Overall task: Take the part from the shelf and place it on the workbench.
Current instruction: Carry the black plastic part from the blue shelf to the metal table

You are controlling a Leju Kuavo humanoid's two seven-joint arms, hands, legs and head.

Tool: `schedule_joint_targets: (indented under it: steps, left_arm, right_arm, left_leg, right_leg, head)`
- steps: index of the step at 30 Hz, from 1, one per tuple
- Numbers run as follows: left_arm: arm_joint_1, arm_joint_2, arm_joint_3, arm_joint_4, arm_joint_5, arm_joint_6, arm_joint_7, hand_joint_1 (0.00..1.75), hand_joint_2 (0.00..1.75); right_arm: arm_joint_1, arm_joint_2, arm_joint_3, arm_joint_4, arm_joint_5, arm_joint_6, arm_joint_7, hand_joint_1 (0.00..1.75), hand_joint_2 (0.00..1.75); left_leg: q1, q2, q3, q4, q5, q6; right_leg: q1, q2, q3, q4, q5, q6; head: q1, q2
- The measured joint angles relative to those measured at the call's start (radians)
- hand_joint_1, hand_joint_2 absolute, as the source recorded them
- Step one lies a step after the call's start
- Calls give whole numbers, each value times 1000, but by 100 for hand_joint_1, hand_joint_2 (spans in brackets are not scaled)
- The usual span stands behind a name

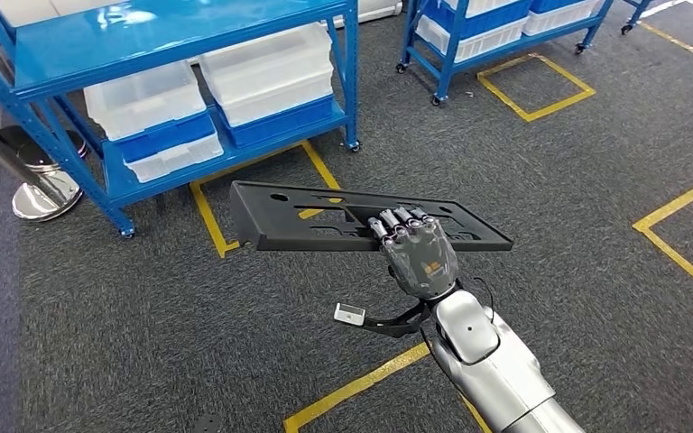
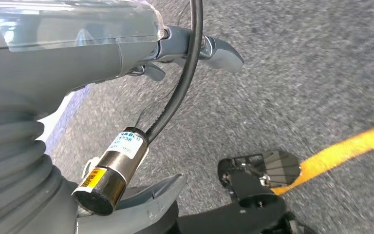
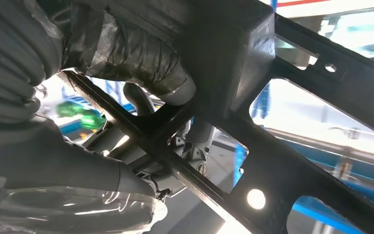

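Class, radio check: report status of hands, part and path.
Right hand grips long black perforated plastic part, carried level above grey carpet. Left hand holding nothing. Workbench unsighted.

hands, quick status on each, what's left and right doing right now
Left hand: seen close in its wrist view over the carpet, nothing in it; it is open.
Right hand: holding the black part, fingers curled over its edge.

head view looks down at carpet (image 1: 144,316); wrist views sit close, left facing floor.
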Motion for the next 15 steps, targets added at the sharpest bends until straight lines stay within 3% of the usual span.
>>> schedule_joint_targets:
  steps: [3,4,5,6,7,9,11,12,13,14,15]
  left_arm:
    - [3,0,0,0,-1,0,-1,0,175]
    - [5,0,0,0,-1,0,-1,0,175]
    - [6,0,0,0,-1,0,0,0,175]
    - [7,0,0,0,-1,0,0,0,175]
    - [7,0,0,0,-1,0,1,0,175]
    - [7,1,0,0,-1,0,1,0,175]
    - [6,2,0,0,-1,0,2,0,175]
    - [6,3,0,0,-1,0,2,0,175]
    - [4,2,0,0,-1,0,2,0,175]
    - [4,2,0,0,-2,0,2,0,175]
    - [3,1,0,0,-2,0,2,0,175]
  right_arm:
    - [0,0,0,-4,1,0,13,175,175]
    - [2,0,0,-5,1,0,17,175,175]
    - [3,-1,0,-6,1,0,21,175,175]
    - [4,-2,0,-6,1,0,25,175,175]
    - [4,-2,0,-7,1,0,29,175,175]
    - [3,-3,0,-10,1,0,34,175,175]
    - [2,-3,0,-13,1,0,36,175,175]
    - [2,-3,0,-15,1,0,37,175,175]
    - [4,-4,0,-16,1,0,37,175,175]
    - [5,-6,0,-17,1,0,37,175,175]
    - [5,-8,0,-18,1,0,38,175,175]
  left_leg:
    - [4,-73,-71,167,-94,-2]
    - [4,-83,-97,223,-112,-1]
    - [4,-87,-111,250,-112,1]
    - [4,-90,-107,238,-92,4]
    - [4,-96,-87,193,-58,8]
    - [5,-143,-35,70,2,17]
    - [5,-185,-10,7,16,21]
    - [3,-188,-8,1,15,22]
    - [4,-175,-6,-5,18,24]
    - [5,-161,-4,-12,24,29]
    - [7,-146,-2,-19,30,36]
  right_leg:
    - [1,36,-5,-1,7,-15]
    - [3,50,-7,-1,9,-16]
    - [4,66,-9,1,10,-17]
    - [6,81,-10,3,10,-18]
    - [6,96,-11,6,11,-17]
    - [6,123,-16,14,11,-13]
    - [0,148,-29,18,17,0]
    - [-2,162,-35,17,23,10]
    - [-4,173,-40,13,28,19]
    - [-3,162,-43,13,29,25]
    - [-1,136,-50,24,21,30]
  head:
    - [0,0]
    - [0,0]
    - [0,0]
    - [0,0]
    - [0,0]
    - [1,0]
    - [1,0]
    - [0,0]
    - [0,0]
    - [1,0]
    - [3,0]
